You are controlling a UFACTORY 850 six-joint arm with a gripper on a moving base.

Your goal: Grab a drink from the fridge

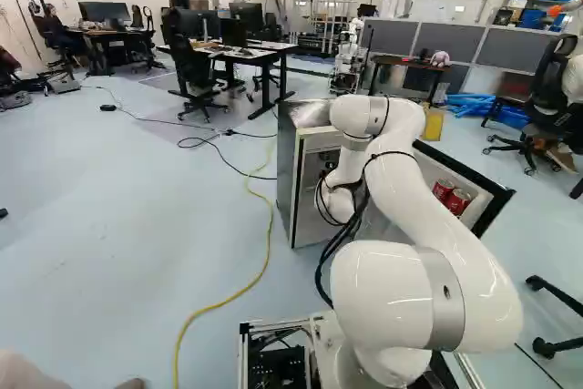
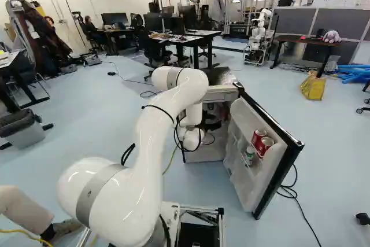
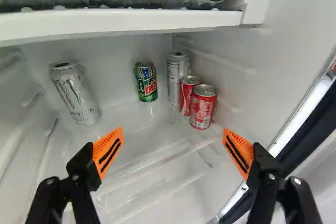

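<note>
Wrist view first: we see five drink cans standing inside the fridge (image 1: 287,166), ahead of the gripper (image 2: 213,124) and beyond its fingertips. Two are red, a front red can (image 3: 202,108) and a rear red can (image 3: 186,96) close behind it, both near a side wall. A tall silver can (image 3: 177,77) stands in the back corner just behind them. Next along the back wall we find a green can (image 3: 146,82), and farther along, apart from it, a larger silver can (image 3: 76,94) near the opposite side wall.

Our gripper (image 3: 172,140) is spread wide, with no can between its orange pads (image 3: 108,150). A white ledge (image 3: 121,20) runs above the cans. In the right base view we see the white arm (image 2: 147,148) reaching into the fridge, whose door (image 2: 277,172) hangs open. Two more red cans (image 2: 259,138) sit side by side in the door's rack, with a green-and-white container (image 2: 249,155) beside them.

Outward from there, the left base view shows us a yellow cable (image 1: 219,303) snaking along the pale floor (image 1: 100,216), and a black chair (image 1: 192,75) by a desk (image 1: 264,50) beyond the fridge.
</note>
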